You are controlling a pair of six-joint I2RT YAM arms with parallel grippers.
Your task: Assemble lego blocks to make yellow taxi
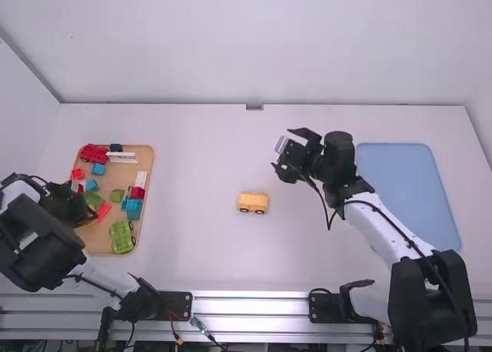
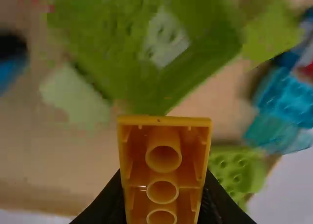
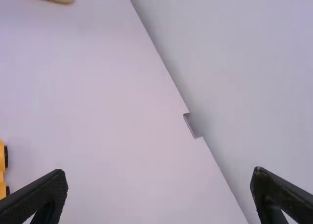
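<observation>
Jaws of the left gripper (image 2: 164,177) are clamped on a yellow block (image 2: 163,121). Its hollow side, with round tubes in a row, faces the left wrist camera. This gripper is over the tray (image 1: 115,175), at the left of the high view. Jaws of the right gripper (image 3: 160,174) are wide apart, with nothing between them.

The car (image 1: 253,203) sits on the table (image 1: 200,248), just below the middle of the high view. From the left jaws, it lies to the right and well apart. Its long way runs left to right. The right gripper is nearer, up and to the right of it.

The car is yellow and low, with black wheels. It looks upright. It seems to need more on top, so I think the held block should go there next. The block may need a turn first so its hollow side faces down. A crooked push could tip or slide the car.
</observation>
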